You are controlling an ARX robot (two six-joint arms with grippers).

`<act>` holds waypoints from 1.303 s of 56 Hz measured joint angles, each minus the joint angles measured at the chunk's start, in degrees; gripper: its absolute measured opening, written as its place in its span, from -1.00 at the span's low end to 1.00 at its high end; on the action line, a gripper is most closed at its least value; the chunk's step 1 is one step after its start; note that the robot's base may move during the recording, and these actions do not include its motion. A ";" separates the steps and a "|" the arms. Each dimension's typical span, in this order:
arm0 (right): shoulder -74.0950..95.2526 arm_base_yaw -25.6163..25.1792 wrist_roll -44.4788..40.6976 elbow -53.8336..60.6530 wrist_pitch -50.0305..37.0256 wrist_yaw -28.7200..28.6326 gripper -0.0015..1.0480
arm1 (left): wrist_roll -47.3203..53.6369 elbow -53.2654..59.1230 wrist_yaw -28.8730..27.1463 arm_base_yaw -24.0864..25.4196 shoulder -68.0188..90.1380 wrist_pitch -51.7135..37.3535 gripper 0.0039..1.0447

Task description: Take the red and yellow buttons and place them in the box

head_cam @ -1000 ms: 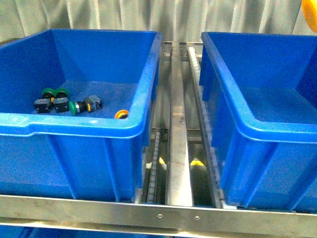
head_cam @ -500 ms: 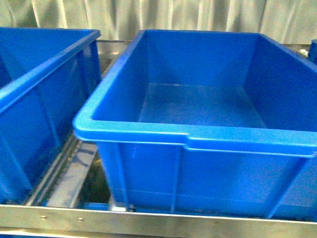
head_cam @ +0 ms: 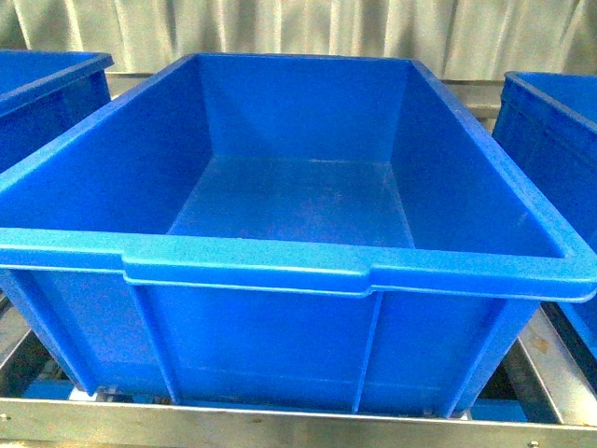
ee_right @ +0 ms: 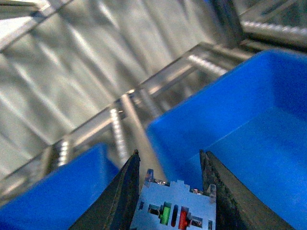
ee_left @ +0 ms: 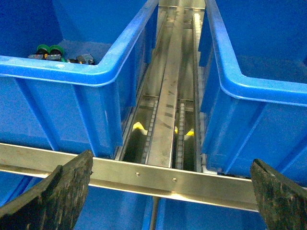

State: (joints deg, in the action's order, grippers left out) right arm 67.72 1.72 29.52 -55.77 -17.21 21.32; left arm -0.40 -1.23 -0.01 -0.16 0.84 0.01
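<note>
- While the front view fills with one blue box (head_cam: 280,271), its floor shows bare: no button has landed in it yet, so by my read the placing is all still ahead.
- Right claw (ee_right: 168,172) is clamped on a pale blocky piece (ee_right: 175,206) with green and red marks on its face. I'd call that the back end of a button, but its cap is hidden, so red or yellow I cannot say.
- That claw rides high, with blue box walls below it. Which box it is over, this view does not settle.
- Left claw (ee_left: 170,189) hangs with its fingers spread wide and nothing between them, looking down the metal rails (ee_left: 165,110) between two boxes.
- Over in the parts box (ee_left: 72,72), green buttons (ee_left: 48,49) and dark parts sit in the far corner. No red or yellow cap shows from here; the near rim hides much of the floor.
- Against a second ago: the front view then looked between two boxes, green buttons and one yellow-orange cap lying in the left one. Half a second ago the bare box sat off to the right. Now it sits square in the middle.
</note>
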 joint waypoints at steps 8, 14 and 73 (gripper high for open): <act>6.54 -6.62 -4.00 -2.36 0.48 -1.62 -0.40 | 0.00 0.00 0.02 0.02 0.00 0.00 0.85; 11.80 -10.71 -6.03 -3.32 0.52 -3.17 -0.40 | 0.00 0.00 0.02 0.02 0.00 0.00 0.85; 19.30 -18.51 -10.91 -5.51 5.22 -11.63 0.85 | 0.02 0.00 0.02 0.02 0.00 0.00 0.85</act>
State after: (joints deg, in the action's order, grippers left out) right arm 87.02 -16.80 18.61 -61.28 -11.99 9.69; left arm -0.38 -1.23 0.01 -0.14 0.84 0.01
